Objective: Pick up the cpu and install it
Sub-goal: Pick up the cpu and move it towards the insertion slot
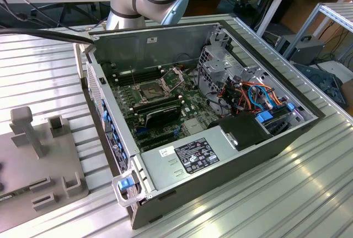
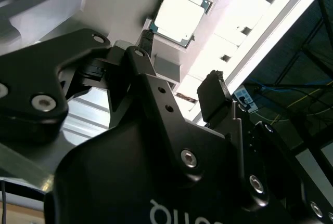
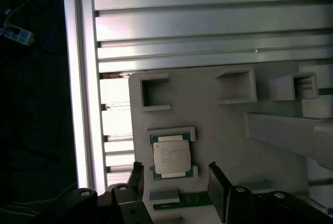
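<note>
The cpu (image 3: 170,157) lies flat in its corner brackets on the grey fixture plate (image 3: 218,141), not yet gripped. The tool (image 3: 176,180) hovers near it, fingers (image 3: 218,187) spread apart and empty. A sound grasp likely needs the fingers squared to opposite chip edges.

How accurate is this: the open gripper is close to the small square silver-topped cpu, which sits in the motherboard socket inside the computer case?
One detail is wrong. The first wrist view shows the small square silver-topped cpu resting on the pale grey holder plate, not in the motherboard socket. The open gripper is close to it.
</note>
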`<state>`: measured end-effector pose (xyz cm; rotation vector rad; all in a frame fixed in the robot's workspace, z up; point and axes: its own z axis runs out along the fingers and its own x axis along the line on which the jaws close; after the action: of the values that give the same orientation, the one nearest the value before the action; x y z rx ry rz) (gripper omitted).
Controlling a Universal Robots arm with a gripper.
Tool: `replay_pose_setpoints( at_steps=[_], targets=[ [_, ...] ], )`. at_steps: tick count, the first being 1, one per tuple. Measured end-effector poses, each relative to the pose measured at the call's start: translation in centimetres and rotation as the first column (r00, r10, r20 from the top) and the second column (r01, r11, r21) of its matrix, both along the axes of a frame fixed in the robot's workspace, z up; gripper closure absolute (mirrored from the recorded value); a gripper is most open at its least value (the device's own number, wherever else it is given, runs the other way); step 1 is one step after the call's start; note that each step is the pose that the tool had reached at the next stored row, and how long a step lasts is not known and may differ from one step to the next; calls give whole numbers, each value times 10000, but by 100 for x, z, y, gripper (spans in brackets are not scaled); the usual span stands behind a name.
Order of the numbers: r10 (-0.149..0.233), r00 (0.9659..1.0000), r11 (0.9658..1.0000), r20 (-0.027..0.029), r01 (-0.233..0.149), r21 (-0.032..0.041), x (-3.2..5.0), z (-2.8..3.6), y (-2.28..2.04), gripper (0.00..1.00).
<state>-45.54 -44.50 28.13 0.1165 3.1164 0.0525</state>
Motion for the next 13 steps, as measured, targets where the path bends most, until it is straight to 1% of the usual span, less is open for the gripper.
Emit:
replay_pose_setpoints(
  at_steps=[6,9,13],
  targets=[
    [0,10000,10000,0,0,0,0,-49,0,38],
    [0,10000,10000,1,0,0,0,-84,0,38],
    [0,10000,10000,0,0,0,0,-109,0,38]
  ],
)
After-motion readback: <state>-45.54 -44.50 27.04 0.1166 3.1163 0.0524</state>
